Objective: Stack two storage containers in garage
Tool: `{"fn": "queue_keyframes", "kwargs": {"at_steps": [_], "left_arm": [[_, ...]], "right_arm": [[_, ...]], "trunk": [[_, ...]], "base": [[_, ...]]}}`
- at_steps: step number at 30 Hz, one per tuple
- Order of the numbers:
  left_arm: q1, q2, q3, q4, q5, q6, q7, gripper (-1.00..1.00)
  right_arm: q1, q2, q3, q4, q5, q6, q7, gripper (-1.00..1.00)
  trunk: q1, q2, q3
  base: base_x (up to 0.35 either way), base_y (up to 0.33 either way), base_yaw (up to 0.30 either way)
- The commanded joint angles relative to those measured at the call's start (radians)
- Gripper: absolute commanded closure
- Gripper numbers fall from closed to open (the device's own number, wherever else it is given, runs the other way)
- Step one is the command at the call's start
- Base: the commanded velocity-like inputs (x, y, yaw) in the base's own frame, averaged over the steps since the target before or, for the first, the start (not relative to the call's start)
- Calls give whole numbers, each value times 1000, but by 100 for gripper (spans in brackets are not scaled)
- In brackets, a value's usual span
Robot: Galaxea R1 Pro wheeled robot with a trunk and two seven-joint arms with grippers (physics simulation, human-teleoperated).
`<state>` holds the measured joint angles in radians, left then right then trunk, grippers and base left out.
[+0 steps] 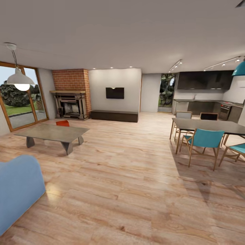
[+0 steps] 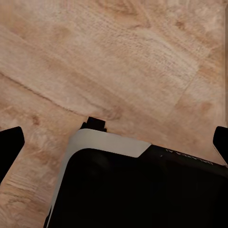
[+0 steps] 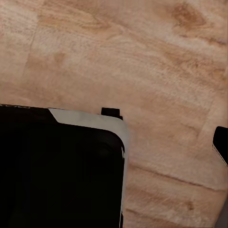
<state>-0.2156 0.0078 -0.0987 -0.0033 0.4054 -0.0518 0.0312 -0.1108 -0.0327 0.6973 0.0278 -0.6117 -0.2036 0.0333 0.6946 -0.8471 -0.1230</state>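
container (image 1: pixel 62 123) on far edge of table (image 1: pixel 51 132), near fireplace (image 1: pixel 70 105) | left gripper (image 2: pixel 114 142) spread wide, empty, over wood floor (image 1: pixel 129 190) | right gripper: open, empty

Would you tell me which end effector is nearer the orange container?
Probably the left. The container sits far ahead to the robot's left, at the table's far edge. The left end effector and right end effector both hang over the floor by the base.
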Motion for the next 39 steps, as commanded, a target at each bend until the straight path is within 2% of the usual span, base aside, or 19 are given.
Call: {"fn": "queue_keyframes", "kwargs": {"at_steps": [1,39], "left_arm": [[-1,0,-9,0,7,-2,3,-100],[-1,0,-9,0,7,-3,3,-100]], "right_arm": [[-1,1,8,3,-10,-5,3,-100],[-1,1,9,3,-10,-4,3,-100]], "trunk": [[1,-1,-1],[1,-1,-1]], "base": [[322,0,0],[322,0,0]]}}
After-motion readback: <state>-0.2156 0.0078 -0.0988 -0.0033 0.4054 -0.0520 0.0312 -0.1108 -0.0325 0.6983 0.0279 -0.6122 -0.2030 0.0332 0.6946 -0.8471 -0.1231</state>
